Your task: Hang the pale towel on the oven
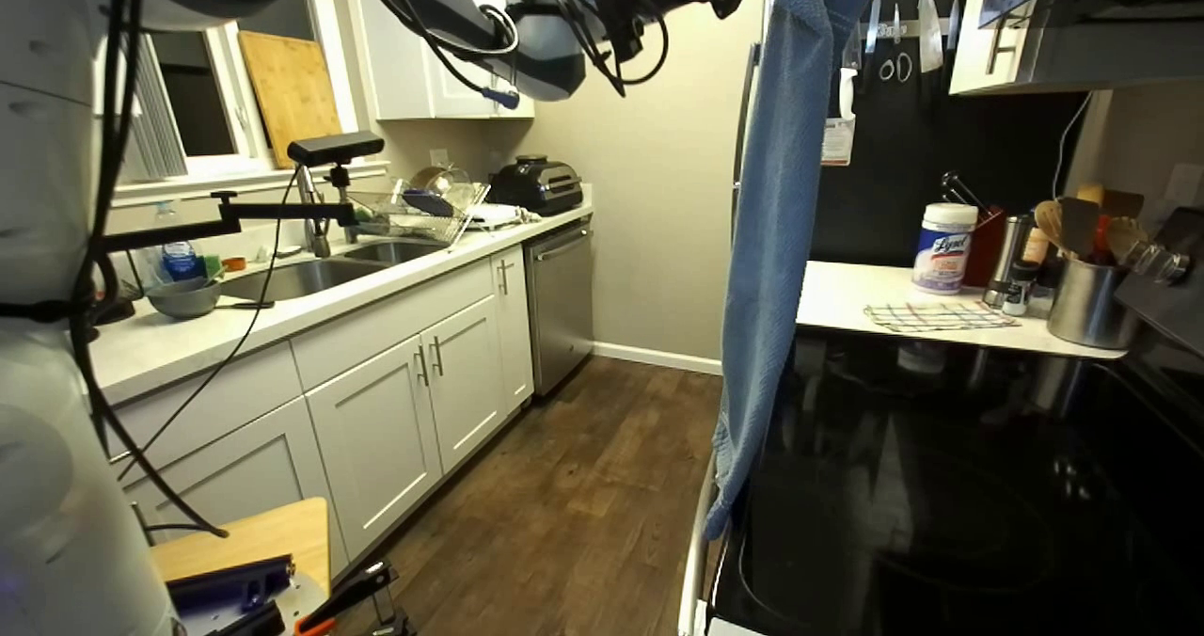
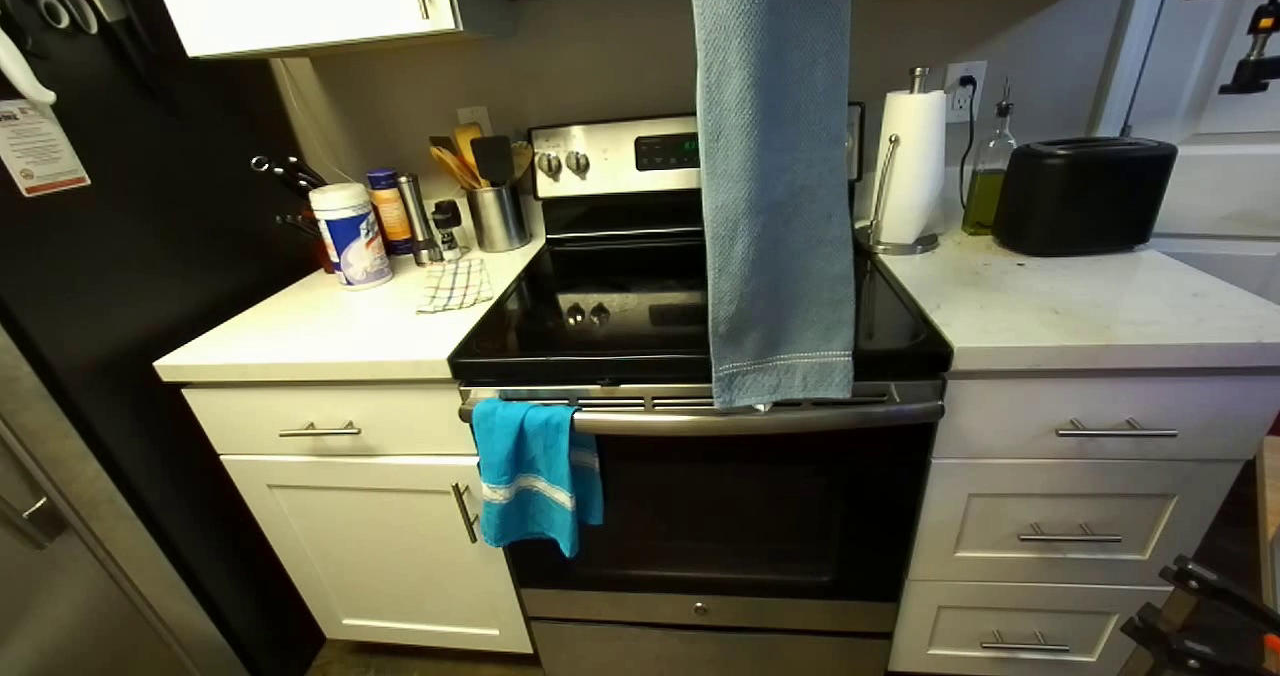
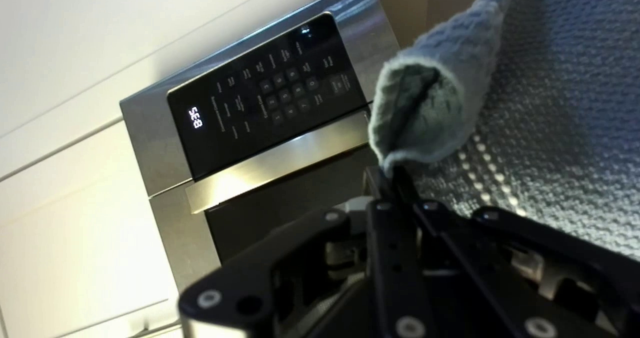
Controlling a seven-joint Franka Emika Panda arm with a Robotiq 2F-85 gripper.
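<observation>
Dangling before glossy black oven (image 2: 690,496): pale towel (image 2: 780,176); brown floor (image 1: 564,485).

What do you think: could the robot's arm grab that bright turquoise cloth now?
Probably not: its pincer is shut on the pale towel. Otherwise, the turquoise cloth hangs uncovered on the oven handle.

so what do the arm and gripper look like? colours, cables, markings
Arm: off-white and grey, smooth and rounded, with black cables strung along the outside. Gripper: black linkage, round silvery screw heads, slim black fingers. Can't make out any lettering on either.
</observation>
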